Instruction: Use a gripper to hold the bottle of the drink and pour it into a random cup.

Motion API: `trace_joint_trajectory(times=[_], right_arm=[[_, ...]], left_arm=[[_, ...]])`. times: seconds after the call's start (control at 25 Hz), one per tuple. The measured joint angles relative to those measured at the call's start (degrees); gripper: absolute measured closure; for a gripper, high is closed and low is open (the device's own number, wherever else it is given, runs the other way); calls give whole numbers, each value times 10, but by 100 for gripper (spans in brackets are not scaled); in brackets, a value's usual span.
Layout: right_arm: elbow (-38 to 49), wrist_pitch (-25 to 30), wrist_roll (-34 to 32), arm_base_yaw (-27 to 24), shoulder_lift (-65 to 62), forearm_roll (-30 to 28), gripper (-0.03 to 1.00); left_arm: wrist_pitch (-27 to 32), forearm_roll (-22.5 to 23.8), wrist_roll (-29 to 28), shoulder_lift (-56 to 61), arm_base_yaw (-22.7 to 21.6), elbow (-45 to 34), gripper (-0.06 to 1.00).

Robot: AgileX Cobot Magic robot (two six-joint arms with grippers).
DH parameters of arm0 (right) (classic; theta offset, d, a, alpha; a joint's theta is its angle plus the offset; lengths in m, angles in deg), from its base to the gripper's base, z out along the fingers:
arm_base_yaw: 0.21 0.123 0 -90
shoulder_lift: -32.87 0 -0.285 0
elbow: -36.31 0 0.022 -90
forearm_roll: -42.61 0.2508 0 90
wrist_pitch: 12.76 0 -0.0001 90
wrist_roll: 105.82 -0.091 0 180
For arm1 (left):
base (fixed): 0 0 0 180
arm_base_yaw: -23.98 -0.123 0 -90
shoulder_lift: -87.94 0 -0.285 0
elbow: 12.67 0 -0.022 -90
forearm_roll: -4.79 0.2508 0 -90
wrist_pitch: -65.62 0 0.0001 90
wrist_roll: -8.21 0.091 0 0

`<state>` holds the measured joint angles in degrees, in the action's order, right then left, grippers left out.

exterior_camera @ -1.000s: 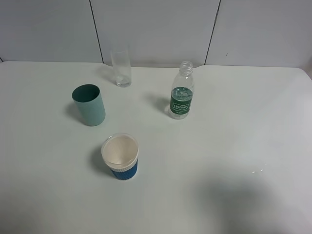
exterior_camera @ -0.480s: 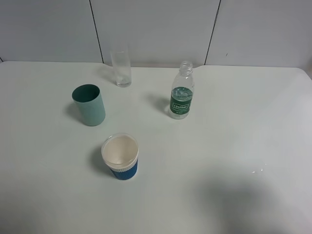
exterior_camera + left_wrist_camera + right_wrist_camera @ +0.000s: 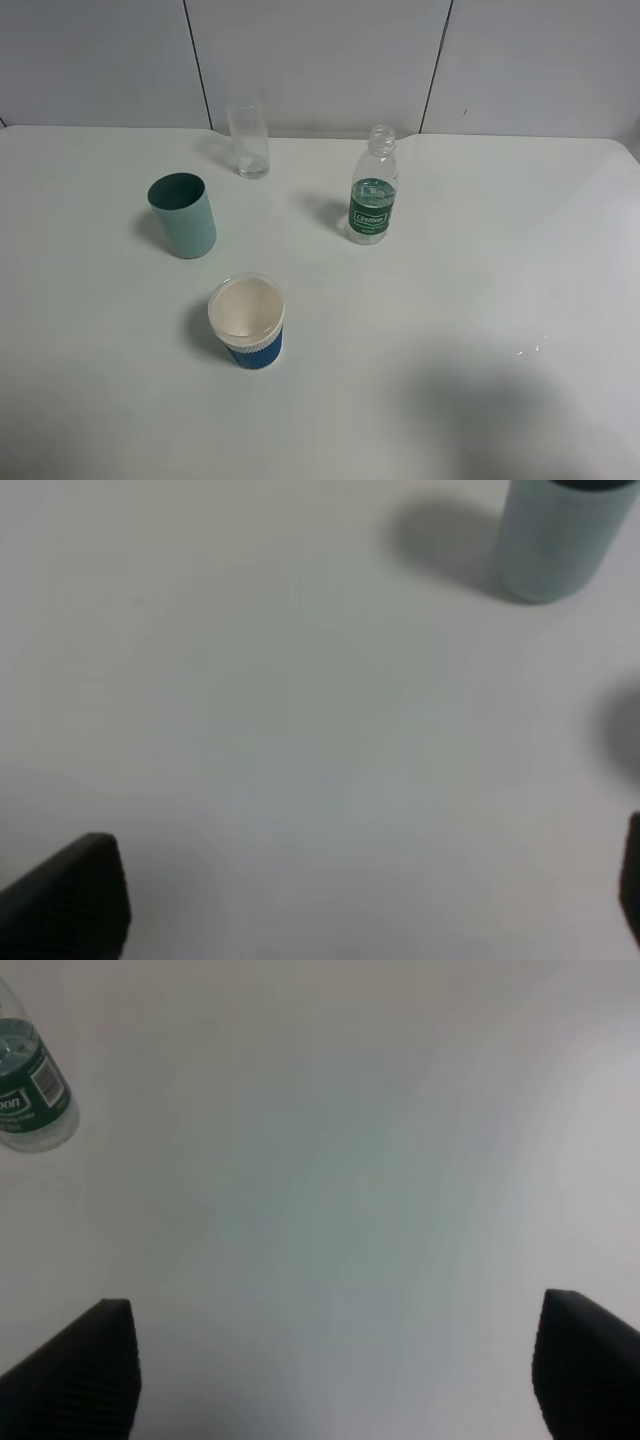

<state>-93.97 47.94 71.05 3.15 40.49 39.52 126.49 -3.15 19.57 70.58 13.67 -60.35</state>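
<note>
Nearest the camera, white paper cup with blue ribbed sleeve [image 3: 247, 322] stands on white counter [image 3: 480, 300]. Farther back: teal plastic cup [image 3: 183, 214], then capless clear plastic bottle with green label [image 3: 372, 199], upright, untouched. Clear glass tumbler [image 3: 248, 140] farthest. Right hand [image 3: 335, 1370] spread wide, empty; left hand [image 3: 350, 900] likewise.

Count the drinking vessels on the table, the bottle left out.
3. A clear glass stands at the back, left of the bottle; a teal cup stands left of centre; a white-and-blue paper cup stands nearest the camera. None looks hidden.
</note>
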Motion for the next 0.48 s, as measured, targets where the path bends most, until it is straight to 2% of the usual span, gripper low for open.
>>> trace_joint_trajectory(times=[0.48], right_arm=[[0,0,0,0,0,0,19]], left_arm=[[0,0,0,0,0,0,-5]])
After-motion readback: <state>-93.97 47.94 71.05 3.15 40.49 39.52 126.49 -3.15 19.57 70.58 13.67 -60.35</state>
